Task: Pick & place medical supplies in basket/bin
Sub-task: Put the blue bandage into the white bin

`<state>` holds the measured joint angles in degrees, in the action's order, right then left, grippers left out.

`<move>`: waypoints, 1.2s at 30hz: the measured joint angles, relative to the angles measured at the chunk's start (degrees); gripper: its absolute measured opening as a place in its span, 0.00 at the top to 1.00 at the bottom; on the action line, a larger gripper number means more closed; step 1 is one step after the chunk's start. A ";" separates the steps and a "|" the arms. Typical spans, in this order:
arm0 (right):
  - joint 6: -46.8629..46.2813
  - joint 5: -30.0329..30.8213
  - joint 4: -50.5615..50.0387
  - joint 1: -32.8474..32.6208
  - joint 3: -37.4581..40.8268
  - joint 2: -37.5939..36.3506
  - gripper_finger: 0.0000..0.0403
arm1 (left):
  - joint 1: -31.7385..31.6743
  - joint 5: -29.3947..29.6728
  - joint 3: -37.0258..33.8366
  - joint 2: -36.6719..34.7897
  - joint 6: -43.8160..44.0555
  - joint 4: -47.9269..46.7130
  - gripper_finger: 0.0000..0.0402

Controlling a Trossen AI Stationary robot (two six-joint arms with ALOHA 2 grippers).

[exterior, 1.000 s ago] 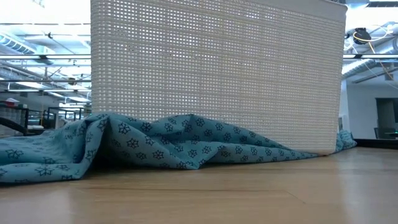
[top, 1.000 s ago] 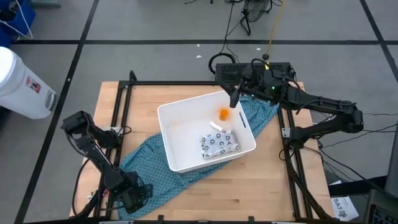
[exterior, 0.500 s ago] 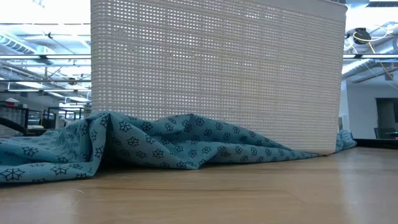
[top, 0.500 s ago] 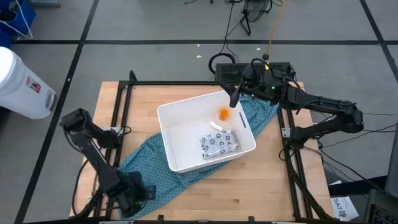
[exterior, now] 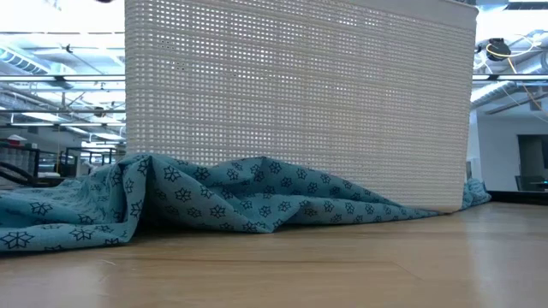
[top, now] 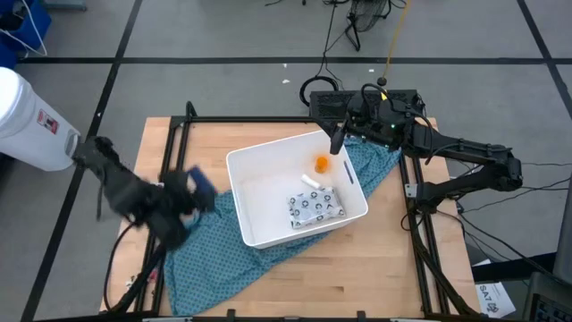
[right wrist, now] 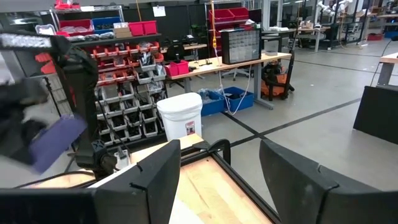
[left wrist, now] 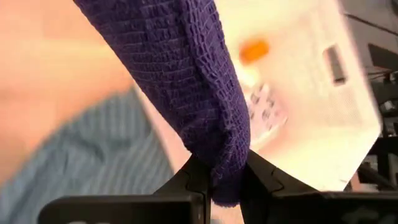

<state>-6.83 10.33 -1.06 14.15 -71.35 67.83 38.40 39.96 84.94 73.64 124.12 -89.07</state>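
Note:
The white bin (top: pixel 295 188) stands on a teal patterned cloth (top: pixel 214 255) at the table's middle. In it lie an orange bottle (top: pixel 322 163), a tiny white tube (top: pixel 310 182) and a silvery blister pack (top: pixel 315 207). My left gripper (top: pixel 189 190) hangs left of the bin, above the cloth, shut on a dark blue roll of wrap (top: pixel 202 181). My right gripper (top: pixel 337 141) is open and empty above the bin's far edge. The low view shows only the bin's wall (exterior: pixel 300 94) and the cloth (exterior: pixel 214 201). My left gripper pinches one end of the dark blue wrap (left wrist: pixel 227 171) between its two fingers (left wrist: pixel 186 179). The rest of the wrap sticks out beyond the fingertips. It is lifted clear of the cloth and the table.
A white cylindrical container with a red label (top: pixel 31 121) stands off the table's far left. Black frame rails (top: pixel 179 134) run along the table's sides. Bare wood (top: pixel 384 259) shows near the front right. Cables (top: pixel 322 85) lie behind the table.
My left gripper has swung quickly from the table's near left corner up and toward the far edge, ending left of the bin. It carries the dark blue wrap, now lifted clear of the cloth. The cloth's near left folds have shifted a little.

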 joint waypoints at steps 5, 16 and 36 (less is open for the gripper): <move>-2.37 -0.02 -0.02 0.00 -0.02 0.00 0.48 | -17.71 -3.23 3.11 -2.47 -33.48 12.94 0.88; -1.64 0.04 -0.78 -0.02 -0.02 0.00 0.48 | -40.92 -33.61 -0.27 8.18 -76.15 32.44 0.88; 0.33 0.09 -4.58 -0.02 -0.02 -0.13 0.48 | -51.53 -63.53 -0.25 24.07 -88.81 48.07 0.43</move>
<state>-6.51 10.41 -5.64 14.13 -71.37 67.70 -13.13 -23.57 84.68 97.72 35.31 -40.99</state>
